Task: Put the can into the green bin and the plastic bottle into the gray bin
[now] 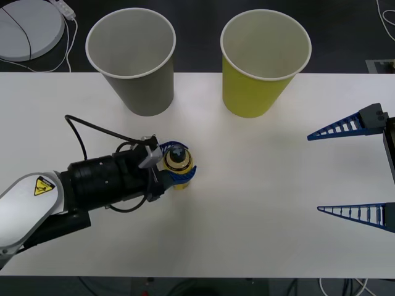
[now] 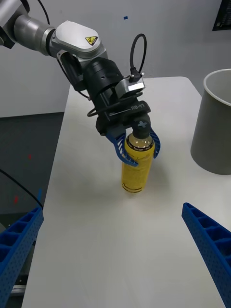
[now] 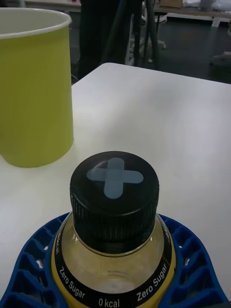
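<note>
White and bare across most of its top, the bench (image 1: 259, 203) carries two large paper cups along its far edge and one small bottle nearer the robot. To the robot's left stands the gray bin (image 1: 134, 61), upright with its pale inside showing, and beside it to the right, a little apart, stands the green bin (image 1: 262, 61), also upright. Nearer the front and left of centre, well short of both cups, the plastic bottle (image 1: 178, 166) stands upright on the bench, its yellow body and dark cap seen from above. Reaching in from the left side, the left end effector (image 1: 176, 165) has its blue ribbed fingers (image 2: 120, 149) curved around the bottle's shoulder just under the cap, closed onto it on both sides; the bottle's base seems to rest on the bench. From the left wrist, the cap bears a pale cross and the collar reads "Zero Sugar", with the green bin standing beyond. Off at the right side of the bench, the right end effector (image 1: 355, 169) sits well clear of everything, its two blue fingers spread wide and holding nothing. Behind the bench, a round white disc (image 1: 28, 28) lies on the dark floor
</note>
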